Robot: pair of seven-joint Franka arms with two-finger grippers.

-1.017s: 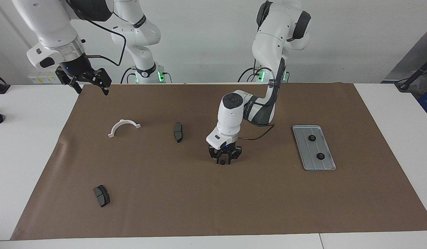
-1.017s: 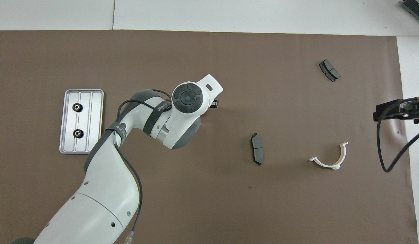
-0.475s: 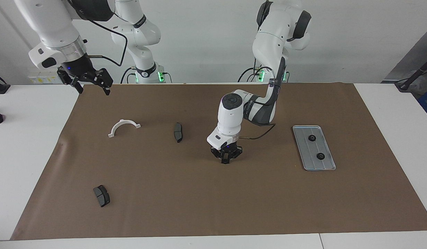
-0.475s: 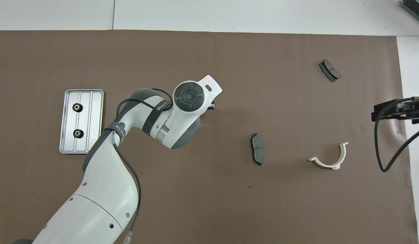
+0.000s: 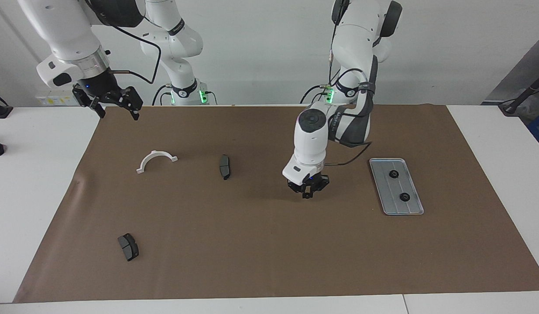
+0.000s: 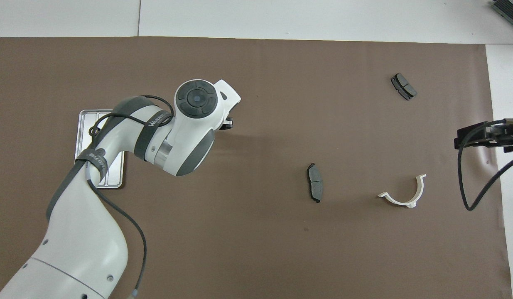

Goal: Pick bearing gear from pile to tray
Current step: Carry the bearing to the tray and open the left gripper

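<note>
I can't make out a gear between the left gripper (image 5: 307,195), which hangs above the brown mat (image 5: 269,244) beside the tray (image 5: 385,196), jaws slightly open. On the tray I see two gears (image 5: 394,174) (image 5: 403,196). Toward the right arm's end of the desk lie a brake pad (image 5: 224,166), the white bracket (image 5: 156,160) and another pad (image 5: 128,246). My right gripper (image 5: 116,106) waits over the mat's corner, jaws spread.

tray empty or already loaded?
Loaded, partly. The tray holds two black gears lying flat, one nearer the robots than the other, with bare ridged metal around them.
</note>
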